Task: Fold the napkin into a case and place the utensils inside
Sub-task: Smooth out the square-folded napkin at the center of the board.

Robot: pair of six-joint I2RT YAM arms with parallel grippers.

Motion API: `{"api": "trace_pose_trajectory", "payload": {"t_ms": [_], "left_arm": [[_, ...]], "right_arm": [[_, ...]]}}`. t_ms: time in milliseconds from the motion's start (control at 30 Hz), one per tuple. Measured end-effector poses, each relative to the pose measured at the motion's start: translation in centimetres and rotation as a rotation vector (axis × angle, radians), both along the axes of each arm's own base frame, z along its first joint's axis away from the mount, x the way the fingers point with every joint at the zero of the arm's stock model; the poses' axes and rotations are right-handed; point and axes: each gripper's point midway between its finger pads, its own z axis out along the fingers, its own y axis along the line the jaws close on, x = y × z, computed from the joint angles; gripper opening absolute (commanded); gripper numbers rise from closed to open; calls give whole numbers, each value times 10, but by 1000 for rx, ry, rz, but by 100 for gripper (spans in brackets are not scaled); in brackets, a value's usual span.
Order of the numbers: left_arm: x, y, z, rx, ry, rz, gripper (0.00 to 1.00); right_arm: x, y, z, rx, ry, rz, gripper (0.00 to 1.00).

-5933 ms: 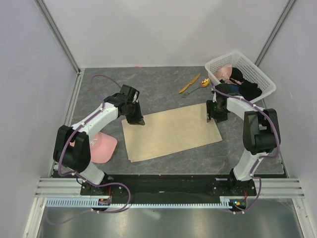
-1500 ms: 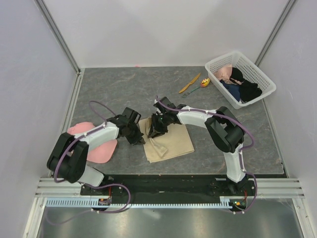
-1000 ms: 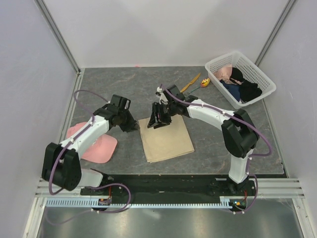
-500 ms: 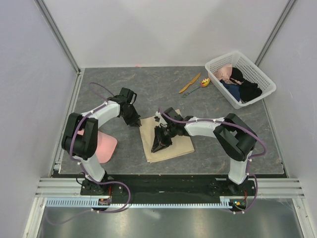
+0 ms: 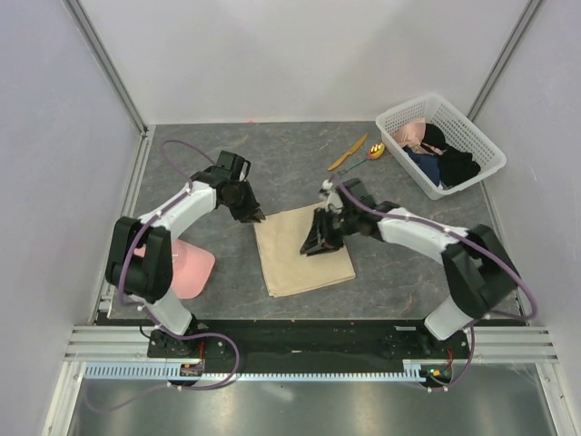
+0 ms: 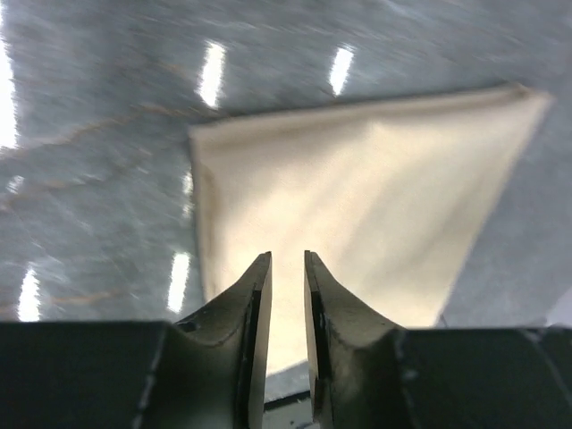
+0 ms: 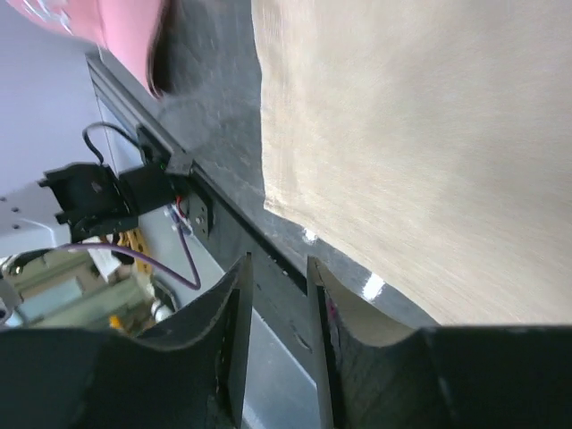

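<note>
The beige napkin (image 5: 304, 250) lies folded into a flat, roughly square pad in the middle of the table. My left gripper (image 5: 256, 217) hovers at its far left corner; in the left wrist view the napkin (image 6: 357, 188) shows below the gripper (image 6: 286, 261), whose jaws stand a narrow gap apart with nothing between them. My right gripper (image 5: 313, 247) hangs over the napkin's middle, open and empty (image 7: 277, 264), with the napkin (image 7: 402, 134) below it. The orange knife (image 5: 348, 153) and the spoon (image 5: 370, 153) lie on the table at the back right, apart from both grippers.
A white basket (image 5: 472, 127) with dark and pink clothes stands at the back right corner. A pink cap (image 5: 186, 268) lies at the left near my left arm's base, and its edge shows in the right wrist view (image 7: 125, 27).
The napkin, a wide rectangle at first, is now folded narrower. In the last half second my right gripper moved from the napkin's near left toward its middle; my left gripper stayed by the far left corner.
</note>
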Motion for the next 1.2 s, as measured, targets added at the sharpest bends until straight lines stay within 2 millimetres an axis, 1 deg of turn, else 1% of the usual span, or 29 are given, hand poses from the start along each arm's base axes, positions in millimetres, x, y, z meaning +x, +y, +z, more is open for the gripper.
{"api": "trace_pose_trajectory", "payload": {"t_ms": [33, 67, 100, 133, 167, 200, 267, 333, 433, 533, 600, 633, 700, 767, 833, 900, 967, 1000, 1067, 1100, 1133, 1200], "left_arm": [[-3, -7, 10, -15, -25, -20, 22], [-10, -16, 19, -32, -44, -47, 20], [-16, -24, 24, -44, -57, -70, 19], [-28, -35, 29, -59, -70, -107, 18], [-38, -42, 30, -67, -66, -131, 16], [-51, -50, 28, -76, -56, -161, 16], [-79, -60, 16, -82, -12, -205, 16], [-102, -60, -1, -74, 47, -221, 16], [-131, -47, -31, -43, 146, -211, 15], [-149, -35, -51, -11, 211, -203, 15], [-152, -33, -56, -1, 227, -202, 16], [-152, -33, -56, 1, 227, -201, 21], [-148, -33, -51, 1, 209, -201, 25], [-139, -35, -39, -5, 167, -194, 26], [-123, -39, -21, -33, 114, -177, 26], [-98, -38, -2, -71, 52, -135, 25], [-76, -31, 8, -106, 16, -84, 23], [-64, -25, 10, -115, 6, -53, 22], [-44, -12, 7, -123, 13, 0, 21], [-34, -7, 3, -120, 20, 20, 20], [-26, -3, -2, -116, 31, 34, 20], [-13, 2, -12, -108, 49, 48, 19]], "right_arm": [[9, -10, 9, 5, -28, -24, 34], [21, -26, 18, 8, -65, -60, 24], [29, -41, 23, 5, -91, -91, 19], [35, -56, 23, -7, -105, -121, 13], [38, -70, 20, -22, -105, -146, 4], [38, -79, 14, -37, -98, -158, 0], [28, -97, -8, -80, -43, -172, 0], [11, -108, -29, -125, 21, -164, 0], [-9, -122, -53, -172, 93, -156, 0], [-14, -138, -68, -213, 119, -179, 0], [-13, -145, -74, -235, 125, -187, 0], [-14, -148, -76, -239, 129, -186, 0], [-15, -149, -74, -242, 132, -176, 1], [-13, -148, -67, -241, 129, -175, 7], [-3, -145, -54, -229, 99, -180, 14], [19, -139, -36, -204, 47, -191, 16], [49, -129, -17, -167, -8, -205, 17], [67, -123, -11, -145, -32, -213, 17], [98, -113, -4, -114, -57, -224, 10], [115, -107, -4, -101, -71, -231, 6], [126, -104, -6, -96, -76, -235, 1], [152, -97, -10, -86, -75, -246, 0]]}}
